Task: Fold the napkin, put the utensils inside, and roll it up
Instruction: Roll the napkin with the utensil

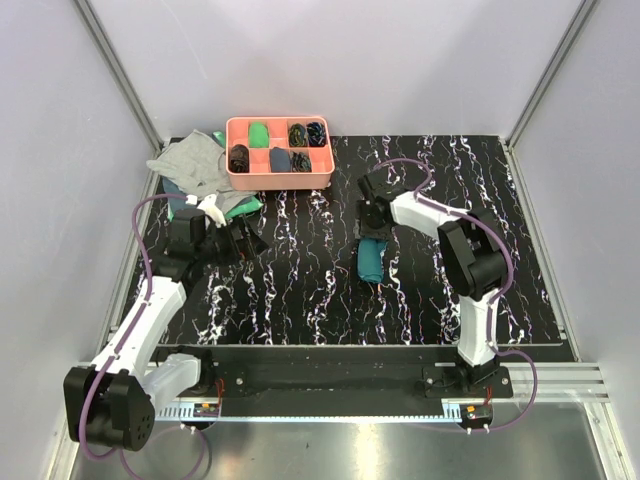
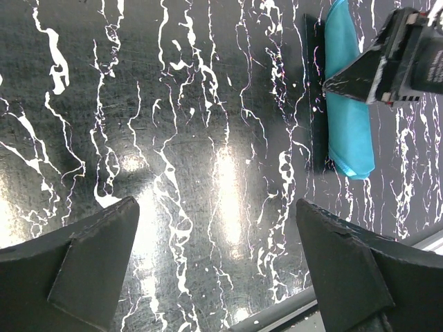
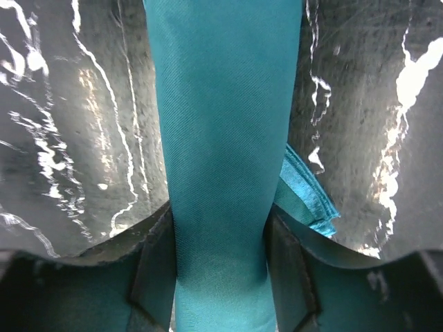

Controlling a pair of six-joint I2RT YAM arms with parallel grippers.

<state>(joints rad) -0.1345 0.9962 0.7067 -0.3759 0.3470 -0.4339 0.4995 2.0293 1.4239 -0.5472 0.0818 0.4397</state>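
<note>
Only the overhead view shows us the whole table (image 1: 300, 300). The napkin (image 1: 371, 262) lies as a tight teal roll about midway between the far and near edges, a bit toward the right edge from the middle. From the right wrist we get what the top camera can't. The roll (image 3: 221, 124) runs straight between the fingers (image 3: 149, 270), which press on both sides, so the right gripper (image 3: 220, 235) is clamped onto the napkin. A loose bit of hem (image 3: 308, 204) also pokes out of the side of the roll. The left wrist view catches the roll (image 2: 349, 124) from the side, with the right gripper (image 2: 387, 62) around the middle of its length.

At the far edge, left of centre, there's a pink tray (image 1: 279, 180) split into compartments. In it are small rolled bundles (image 1: 259, 132): one bright green, one blue, the others dark. They're too small for us to say more. A crumpled grey cloth (image 1: 195, 165) sits just beside it, toward the far-left corner.

The right arm reaches from the near edge, bends back toward the middle and points its gripper (image 1: 372, 235) down at about the middle of the roll. The left arm stretches along the left edge. Its gripper (image 1: 248, 242) is spread wide, holds nothing, and hangs over bare table (image 2: 208, 138), well apart from the napkin.
</note>
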